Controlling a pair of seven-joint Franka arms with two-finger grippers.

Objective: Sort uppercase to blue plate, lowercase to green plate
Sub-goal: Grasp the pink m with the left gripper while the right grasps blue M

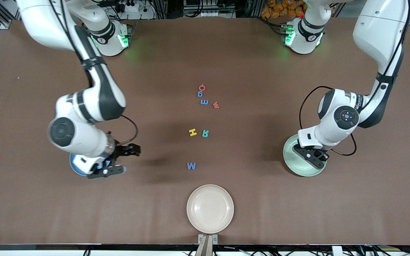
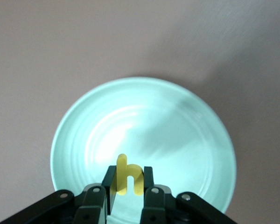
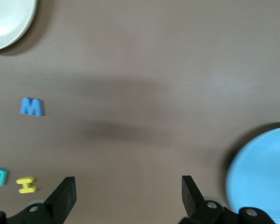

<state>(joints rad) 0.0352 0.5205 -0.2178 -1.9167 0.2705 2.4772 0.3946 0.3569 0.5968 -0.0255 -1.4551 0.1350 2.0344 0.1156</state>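
The cream plate (image 1: 210, 208) lies nearest the front camera, unused and no part of the sorting, and it serves as the landmark here. Farther from the camera and toward the left arm's end of the table is the green plate (image 1: 301, 156), over which the left gripper (image 1: 313, 156) hangs, clenched on the yellow small h (image 2: 128, 176); the left wrist view shows no other letter on the visible part of that plate. Toward the right arm's end lies the blue plate (image 1: 78, 166), mostly hidden under the right arm, with the right gripper (image 1: 117, 160) just beside its rim over bare table, its fingers spread wide and holding nothing; the part of the plate seen in the right wrist view is bare. So the sorting looks barely begun: one small letter is about to be delivered and seven letters are left on the table. Straight up the table from the cream plate come the blue W (image 1: 191, 165), then the yellow H (image 1: 192, 132) beside the teal R (image 1: 205, 133), then the blue m (image 1: 204, 102) and the red w (image 1: 216, 105), the blue g (image 1: 200, 94), and farthest off the red G (image 1: 201, 87). Besides the letters themselves, the only writing is a small white marking on the left arm's dark link, too small to read.
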